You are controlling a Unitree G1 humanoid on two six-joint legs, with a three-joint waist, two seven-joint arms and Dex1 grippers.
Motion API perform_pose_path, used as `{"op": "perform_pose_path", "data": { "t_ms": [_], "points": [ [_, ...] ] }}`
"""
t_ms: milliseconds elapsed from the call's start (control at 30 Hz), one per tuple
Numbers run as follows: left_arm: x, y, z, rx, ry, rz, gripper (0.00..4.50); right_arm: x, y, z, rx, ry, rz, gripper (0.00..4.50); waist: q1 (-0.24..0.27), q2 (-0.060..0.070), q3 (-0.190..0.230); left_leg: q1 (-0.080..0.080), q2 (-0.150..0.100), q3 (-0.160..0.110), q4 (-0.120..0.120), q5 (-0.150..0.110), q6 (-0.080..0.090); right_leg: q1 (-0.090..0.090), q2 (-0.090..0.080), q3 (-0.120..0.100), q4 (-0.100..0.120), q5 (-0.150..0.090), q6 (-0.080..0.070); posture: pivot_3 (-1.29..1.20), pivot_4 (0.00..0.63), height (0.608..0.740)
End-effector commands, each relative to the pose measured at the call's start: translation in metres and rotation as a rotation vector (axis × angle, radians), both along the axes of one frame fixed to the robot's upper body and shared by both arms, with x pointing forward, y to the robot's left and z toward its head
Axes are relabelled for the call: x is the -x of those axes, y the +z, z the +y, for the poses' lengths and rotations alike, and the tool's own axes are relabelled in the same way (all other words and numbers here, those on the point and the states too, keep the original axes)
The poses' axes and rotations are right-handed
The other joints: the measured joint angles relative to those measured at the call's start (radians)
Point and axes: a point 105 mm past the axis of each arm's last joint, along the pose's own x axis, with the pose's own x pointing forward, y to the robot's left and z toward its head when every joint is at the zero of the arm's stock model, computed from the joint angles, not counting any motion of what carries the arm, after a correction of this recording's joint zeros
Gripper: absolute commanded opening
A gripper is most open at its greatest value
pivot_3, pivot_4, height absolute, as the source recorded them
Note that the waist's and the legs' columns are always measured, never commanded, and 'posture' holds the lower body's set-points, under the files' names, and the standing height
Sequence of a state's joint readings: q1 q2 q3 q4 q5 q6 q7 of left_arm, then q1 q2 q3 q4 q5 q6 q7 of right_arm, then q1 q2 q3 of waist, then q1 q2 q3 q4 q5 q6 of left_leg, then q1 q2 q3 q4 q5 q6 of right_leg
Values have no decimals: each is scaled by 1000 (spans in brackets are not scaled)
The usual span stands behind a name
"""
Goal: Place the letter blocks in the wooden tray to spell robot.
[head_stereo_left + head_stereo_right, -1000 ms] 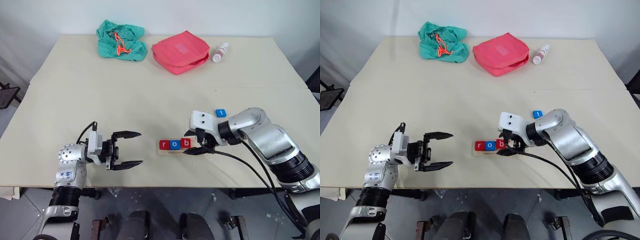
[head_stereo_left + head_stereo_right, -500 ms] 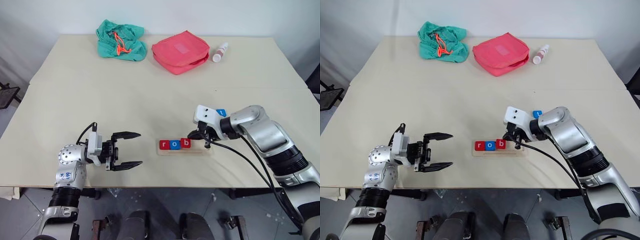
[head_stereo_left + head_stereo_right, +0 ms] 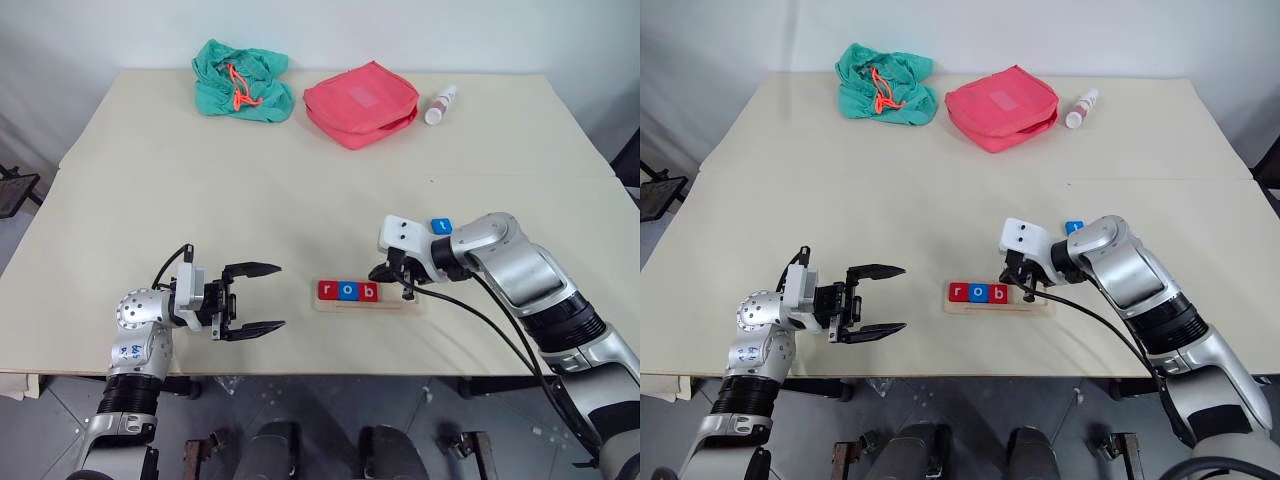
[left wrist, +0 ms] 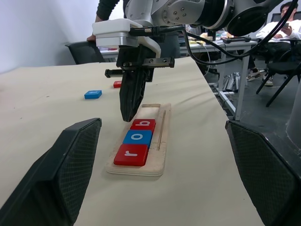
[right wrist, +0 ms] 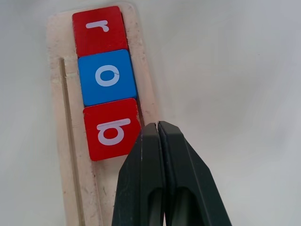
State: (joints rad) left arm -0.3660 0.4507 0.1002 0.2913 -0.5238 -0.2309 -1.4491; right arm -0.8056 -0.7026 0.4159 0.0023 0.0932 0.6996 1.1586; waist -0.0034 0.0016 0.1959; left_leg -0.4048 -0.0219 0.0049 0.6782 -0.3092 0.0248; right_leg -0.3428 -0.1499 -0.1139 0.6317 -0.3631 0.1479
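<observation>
While your right gripper (image 5: 159, 127) hangs with its two black fingers pressed flat together and nothing between them, its tip sits just at the far edge of the red b block (image 3: 370, 291), over the wooden tray (image 3: 400, 304). You can see that tray lying near the front edge of the table (image 3: 200, 180), running left to right. Three letter blocks fill its left part in a touching row: the red r block (image 3: 327, 290), the blue o block (image 3: 348, 291) and then the b. The right part of the tray is bare wood, with a thin groove along its near side.

The blue t block (image 3: 441, 227) lies flat on the table beyond the tray, just behind your right wrist. From the left wrist camera, another red block (image 4: 117, 84) lies close to it on the table.

Your left gripper (image 3: 255, 297) hovers to the left of the tray, well apart from it, fingers spread wide and holding nothing.

Along the far side you have a green cloth bag (image 3: 242, 80), a red pouch (image 3: 361, 103) and a small white bottle (image 3: 440, 103).
</observation>
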Motion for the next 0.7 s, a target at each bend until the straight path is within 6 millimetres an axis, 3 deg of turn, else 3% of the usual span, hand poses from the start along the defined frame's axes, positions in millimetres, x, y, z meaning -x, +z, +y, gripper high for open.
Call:
{"op": "perform_pose_path", "data": {
  "t_ms": [33, 300, 367, 433, 700],
  "points": [
    [-3, 6, 1, 5, 6, -31, 4500, -2, 24, -10, -51, -34, -94, 56, 1, 0, 0, 0, 0, 0, 0, 0, 0, 0, 0, 0, 0, 0, 0, 0, 150, 740],
    [-5, 5, 1, 5, -3, -33, 4500, -4, 47, -56, -195, -238, -271, 56, 3, 0, 0, 0, 0, 0, 0, 0, 0, 1, 0, 0, 0, 0, 0, 0, 150, 740],
    [-6, 5, 1, 5, -6, -30, 4500, -7, 48, -88, -266, -420, -324, 215, 3, 0, 0, 0, 0, 1, 0, 0, 0, 0, 0, 0, 0, 0, 0, 0, 150, 740],
    [-8, 5, 1, 4, -8, -28, 4500, -2, 39, -116, -273, -561, -325, 667, 8, 0, 0, 0, 0, 1, 0, 0, 0, 1, -1, 0, 0, 0, 0, 0, 150, 740],
    [-10, 5, 1, 5, -15, -26, 4500, 23, 22, -157, -309, -817, -343, 3510, 10, 0, 0, 0, 0, 2, 0, 0, 1, 1, 0, 1, -1, 0, 0, 0, 150, 740]
  ]
}}
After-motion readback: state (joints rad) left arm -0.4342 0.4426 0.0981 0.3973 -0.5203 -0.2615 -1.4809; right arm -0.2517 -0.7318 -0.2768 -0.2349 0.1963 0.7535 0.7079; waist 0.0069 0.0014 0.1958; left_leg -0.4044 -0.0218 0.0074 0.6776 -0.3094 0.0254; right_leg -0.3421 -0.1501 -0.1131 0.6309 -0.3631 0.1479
